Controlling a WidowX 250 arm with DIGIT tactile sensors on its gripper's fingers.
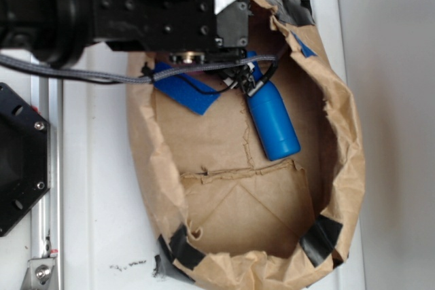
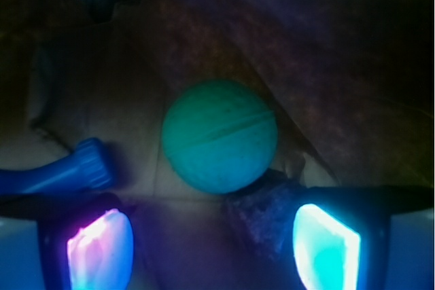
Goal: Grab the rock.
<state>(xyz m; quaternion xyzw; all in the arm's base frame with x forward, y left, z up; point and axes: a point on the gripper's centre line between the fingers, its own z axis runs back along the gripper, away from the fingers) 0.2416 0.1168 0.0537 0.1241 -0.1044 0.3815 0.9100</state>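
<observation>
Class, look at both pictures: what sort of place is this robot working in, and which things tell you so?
Probably a lab test bench: a torn brown paper bag taped open on a white surface, holding a green ball, a rock and a blue bottle.

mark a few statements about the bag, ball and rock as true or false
1. The green ball lies beyond the gripper, not between its fingers. True.
2. The rock sits apart from the ball. False: it lies right against it.
3. The gripper is shut on the rock. False: the fingers stand apart, the rock by one pad.
4. The blue cylinder lies inside the paper bag. True.
</observation>
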